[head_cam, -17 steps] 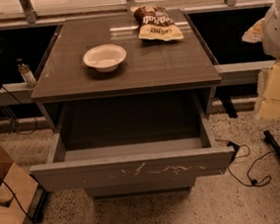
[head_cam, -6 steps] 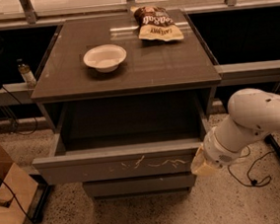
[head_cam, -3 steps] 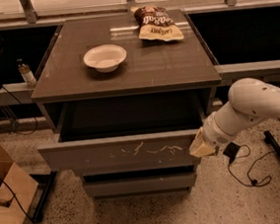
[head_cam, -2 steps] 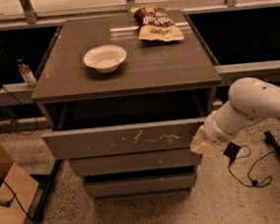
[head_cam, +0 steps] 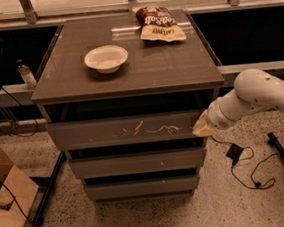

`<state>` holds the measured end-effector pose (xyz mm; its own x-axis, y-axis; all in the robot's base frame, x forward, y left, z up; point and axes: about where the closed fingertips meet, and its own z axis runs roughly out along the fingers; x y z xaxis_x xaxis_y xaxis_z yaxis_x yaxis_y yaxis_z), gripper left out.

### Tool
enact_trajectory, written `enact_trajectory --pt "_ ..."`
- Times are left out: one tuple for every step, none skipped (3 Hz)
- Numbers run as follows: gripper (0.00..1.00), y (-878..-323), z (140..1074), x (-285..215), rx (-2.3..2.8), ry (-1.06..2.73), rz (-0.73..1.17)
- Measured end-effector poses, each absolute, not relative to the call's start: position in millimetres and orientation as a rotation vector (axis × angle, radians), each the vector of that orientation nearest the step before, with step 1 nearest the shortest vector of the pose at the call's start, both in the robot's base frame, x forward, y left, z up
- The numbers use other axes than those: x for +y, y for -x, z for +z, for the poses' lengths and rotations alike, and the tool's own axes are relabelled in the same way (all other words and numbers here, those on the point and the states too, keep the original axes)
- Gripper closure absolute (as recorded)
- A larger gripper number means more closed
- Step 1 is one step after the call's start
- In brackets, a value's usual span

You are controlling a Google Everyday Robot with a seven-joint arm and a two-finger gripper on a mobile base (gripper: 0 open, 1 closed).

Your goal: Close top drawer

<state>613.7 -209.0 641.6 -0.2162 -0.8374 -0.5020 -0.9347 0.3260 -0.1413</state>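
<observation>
The top drawer (head_cam: 126,131) is a wide grey handleless panel with whitish squiggly scratches across its front. It sits nearly pushed in under the cabinet top (head_cam: 127,69), its front a little forward of the two plain drawer fronts (head_cam: 136,162) below. A dark gap shows above it. My gripper (head_cam: 201,125) is at the right end of the drawer front, touching it, at the end of the white arm (head_cam: 258,96) that reaches in from the right.
A white bowl (head_cam: 106,58) and a chip bag (head_cam: 157,23) lie on the cabinet top. A small bottle (head_cam: 26,74) stands on a ledge to the left. A cardboard box (head_cam: 7,204) sits on the floor at lower left. Cables (head_cam: 245,168) lie at the right.
The drawer has slid from wide open to nearly pushed in. My gripper came to its right end and moved back toward the cabinet with it.
</observation>
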Motion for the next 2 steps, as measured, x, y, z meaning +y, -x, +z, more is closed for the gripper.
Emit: enact_trajectory --pt "0.08 -641.6 646.0 -216.8 2.077 1.510 0.229" --pt "0.00 -641.2 646.0 -216.8 2.077 1.510 0.230"
